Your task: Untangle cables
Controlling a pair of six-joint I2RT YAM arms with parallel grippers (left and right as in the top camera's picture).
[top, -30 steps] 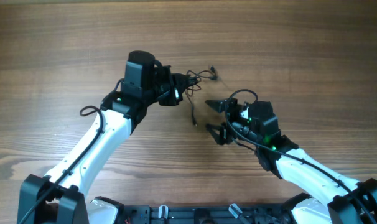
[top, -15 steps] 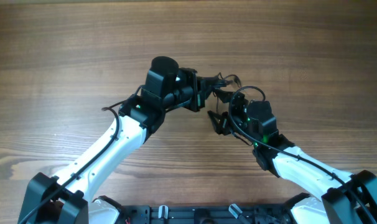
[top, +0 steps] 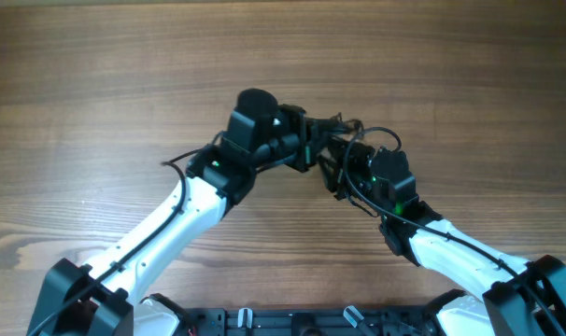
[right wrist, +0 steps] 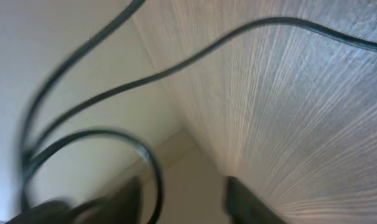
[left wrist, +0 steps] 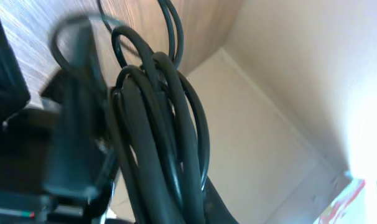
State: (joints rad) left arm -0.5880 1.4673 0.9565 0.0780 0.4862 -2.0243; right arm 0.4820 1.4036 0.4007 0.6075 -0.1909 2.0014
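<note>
The cables (top: pixel 337 122) are a small tangle of thin black wires above the table's middle. My left gripper (top: pixel 313 147) is shut on them. In the left wrist view the bundle of black loops (left wrist: pixel 167 118) is in the middle of the frame and runs down into the left gripper's jaws (left wrist: pixel 173 208). My right gripper (top: pixel 332 164) is right against the left one, just under the tangle. In the right wrist view, the right gripper's fingers (right wrist: pixel 185 199) are apart, and a thin cable loop (right wrist: pixel 114 138) hangs in front of them. I cannot tell whether the loop touches the fingers.
The wooden table (top: pixel 96 84) lies under both arms. The two arms' wrists crowd together at the middle. Thicker black arm cables loop by the left elbow (top: pixel 176 161) and over the right wrist (top: pixel 381 135).
My left gripper has carried the cables to the right and lifted them. My right gripper has moved a little forward. The two now meet.
</note>
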